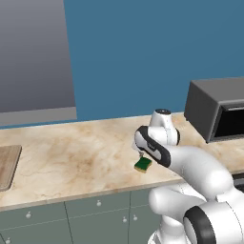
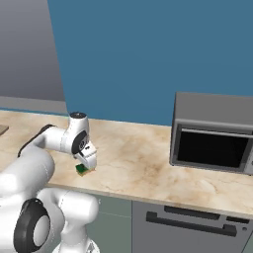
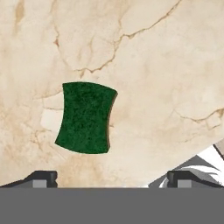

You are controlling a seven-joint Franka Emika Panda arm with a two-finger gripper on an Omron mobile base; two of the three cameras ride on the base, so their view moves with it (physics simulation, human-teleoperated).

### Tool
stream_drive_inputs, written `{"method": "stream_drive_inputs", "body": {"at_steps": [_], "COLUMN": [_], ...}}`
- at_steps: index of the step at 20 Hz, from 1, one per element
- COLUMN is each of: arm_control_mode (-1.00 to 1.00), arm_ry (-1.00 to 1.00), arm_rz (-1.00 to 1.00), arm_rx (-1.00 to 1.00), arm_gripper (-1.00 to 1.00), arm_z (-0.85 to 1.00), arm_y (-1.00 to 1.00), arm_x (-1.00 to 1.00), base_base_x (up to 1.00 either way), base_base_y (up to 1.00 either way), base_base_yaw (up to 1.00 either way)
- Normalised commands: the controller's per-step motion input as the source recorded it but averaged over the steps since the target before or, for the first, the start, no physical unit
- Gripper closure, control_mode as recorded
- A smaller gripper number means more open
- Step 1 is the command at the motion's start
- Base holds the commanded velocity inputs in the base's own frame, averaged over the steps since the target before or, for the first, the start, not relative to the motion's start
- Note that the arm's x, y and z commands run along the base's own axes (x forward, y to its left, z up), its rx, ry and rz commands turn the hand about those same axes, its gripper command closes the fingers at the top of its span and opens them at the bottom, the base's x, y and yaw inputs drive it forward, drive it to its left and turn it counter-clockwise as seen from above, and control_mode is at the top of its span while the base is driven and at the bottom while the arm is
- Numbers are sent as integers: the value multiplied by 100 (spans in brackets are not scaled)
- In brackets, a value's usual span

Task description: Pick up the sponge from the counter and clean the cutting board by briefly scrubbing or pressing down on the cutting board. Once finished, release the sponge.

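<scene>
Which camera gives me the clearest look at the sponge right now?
The hand view: the sponge lies unobstructed on the counter, its whole green top visible. The left base view shows it small beside the arm; the right base view shows just a sliver under the hand.

Light sits flat and even over my counter (image 1: 81,157), bright, with no single source I can pick out. No glare on the stone. Under my arm the shade is soft, barely there. Looking down my hand, the sponge (image 3: 86,117) bows inward at the sides, its edges curved by the lens. Everything is crisp, veins sharp, no blur anywhere.
</scene>
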Motion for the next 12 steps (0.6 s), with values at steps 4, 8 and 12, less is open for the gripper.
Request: {"method": "stream_drive_inputs", "body": {"at_steps": [4, 8, 12], "arm_control_mode": [-100, -100, -100], "arm_ry": [0, 0, 0], "arm_rz": [-6, -5, -4], "arm_rx": [0, 0, 0], "arm_gripper": [-100, -100, -100], "arm_z": [-23, -21, -21], "arm_y": [3, 5, 5], "arm_x": [14, 15, 12], "base_base_x": [0, 0, 0], "base_base_y": [0, 0, 0], "base_base_yaw": [0, 0, 0]}}
